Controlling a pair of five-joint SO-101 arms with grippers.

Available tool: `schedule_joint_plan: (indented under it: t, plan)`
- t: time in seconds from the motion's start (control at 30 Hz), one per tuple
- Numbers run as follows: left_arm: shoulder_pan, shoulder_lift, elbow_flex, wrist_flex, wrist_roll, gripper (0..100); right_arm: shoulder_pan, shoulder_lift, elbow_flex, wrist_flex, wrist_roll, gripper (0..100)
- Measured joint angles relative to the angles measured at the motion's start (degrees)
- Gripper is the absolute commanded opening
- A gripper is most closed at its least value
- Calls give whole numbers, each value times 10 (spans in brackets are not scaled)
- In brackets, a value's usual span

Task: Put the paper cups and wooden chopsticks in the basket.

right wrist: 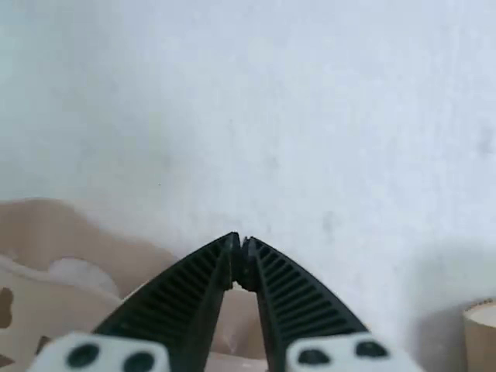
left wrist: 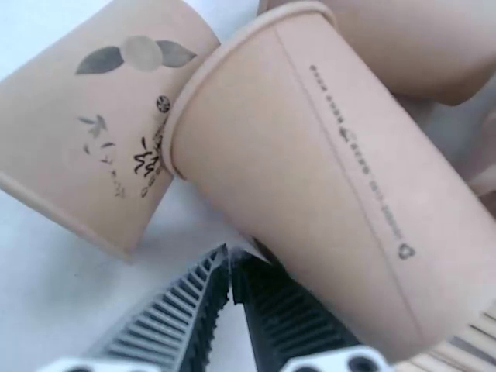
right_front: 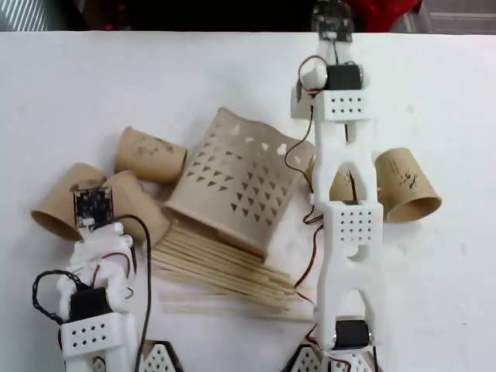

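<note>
The basket [right_front: 240, 182] lies tipped over mid-table, resting on a fan of wooden chopsticks [right_front: 225, 271]. Three paper cups lie on their sides left of it: one [right_front: 151, 155] farther back and two [right_front: 62, 201] [right_front: 139, 209] by the left arm. A further cup [right_front: 407, 186] lies to the right of the right arm [right_front: 349, 225]. My left gripper [left wrist: 230, 252] is shut and empty, its tips against a plain cup [left wrist: 310, 194] beside a leaf-printed cup [left wrist: 116, 116]. My right gripper [right wrist: 239, 242] is shut and empty over bare table beyond the basket's rim [right wrist: 46, 256].
The right arm stretches from the near edge to the far edge, passing just right of the basket. White table [right_front: 434, 294] lies open at the right and far left. A cup's rim [right wrist: 482, 325] shows beside the right gripper.
</note>
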Motion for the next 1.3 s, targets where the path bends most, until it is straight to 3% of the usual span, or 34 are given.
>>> schedule_joint_plan:
  t: [0.13,0.33,0.47,0.6,0.73,0.87,1.13,1.3]
  plan:
    - [0,0,0,2,0,35,0,-33,0,0,1,70]
    - [0,0,0,4,0,35,-40,-65,33,0,82,189]
    - [0,0,0,4,0,35,-74,-72,47,0,185,193]
    - [0,0,0,4,0,35,-59,-72,64,0,223,193]
    - [0,0,0,4,0,35,-42,-72,83,0,229,171]
    - [0,0,0,4,0,35,-32,-72,84,0,214,9]
    - [0,0,0,4,0,35,50,-185,89,3,133,17]
    - [0,0,0,4,0,35,80,-338,224,4,134,17]
